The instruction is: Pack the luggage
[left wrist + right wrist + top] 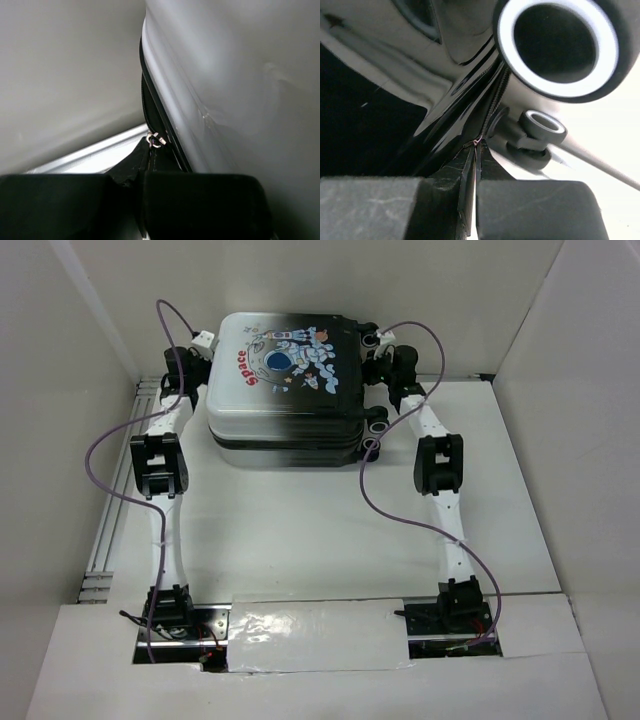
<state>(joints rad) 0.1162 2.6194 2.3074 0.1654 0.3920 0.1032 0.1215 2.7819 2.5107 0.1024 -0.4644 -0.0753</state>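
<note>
Closed suitcase (285,380) lies on the counter (300,535); left pincer (142,200) clamps its left zipper pull (134,162), right pincer (473,210) the right zipper pull (470,167).

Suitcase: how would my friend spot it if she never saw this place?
Find the white table, then look at its far end, between the left arm and the right arm. The suitcase lies flat and closed there, wheels on its right side. It is the only thing with a picture: a cartoon astronaut and red "Space" on the lid.
</note>
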